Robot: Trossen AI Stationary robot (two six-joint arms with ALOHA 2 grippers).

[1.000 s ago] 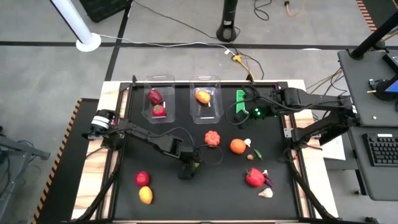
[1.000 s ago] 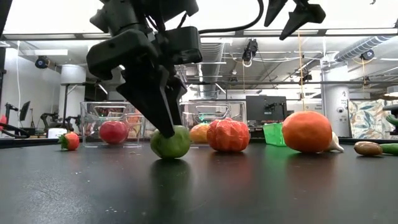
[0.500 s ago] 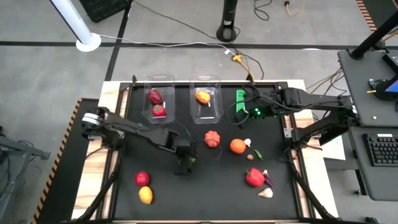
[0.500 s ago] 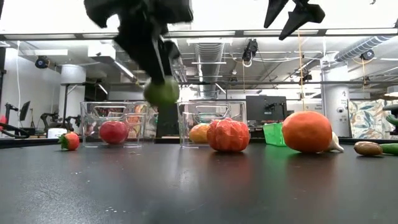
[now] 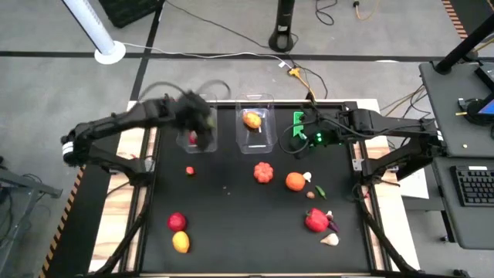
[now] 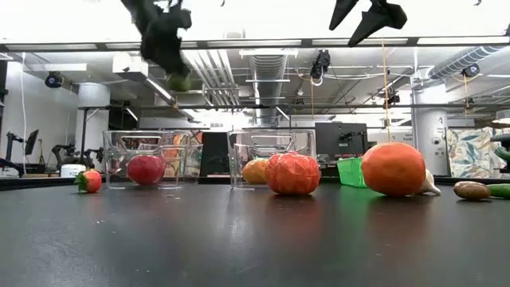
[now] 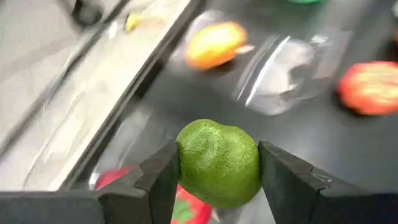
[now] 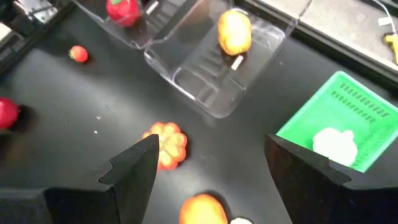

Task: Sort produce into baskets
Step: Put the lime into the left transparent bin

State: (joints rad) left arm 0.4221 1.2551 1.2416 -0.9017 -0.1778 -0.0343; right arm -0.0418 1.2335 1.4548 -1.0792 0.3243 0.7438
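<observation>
Lime fruit [image 7: 218, 163]: clamped between the left gripper's [image 7: 219, 180] jaws, above the left clear tub [image 5: 197, 123] at the table's far edge.
Risk: released off-centre, it may strike the rim and roll away.
Right gripper [image 8: 211, 165]: jaws apart, waiting near the green basket [image 8: 345, 127].

The high view looks straight down on the whole black table [image 5: 255, 232]; the low view looks level across it, both sharing the ribbed orange pumpkin [image 5: 264, 172] mid-frame.
</observation>
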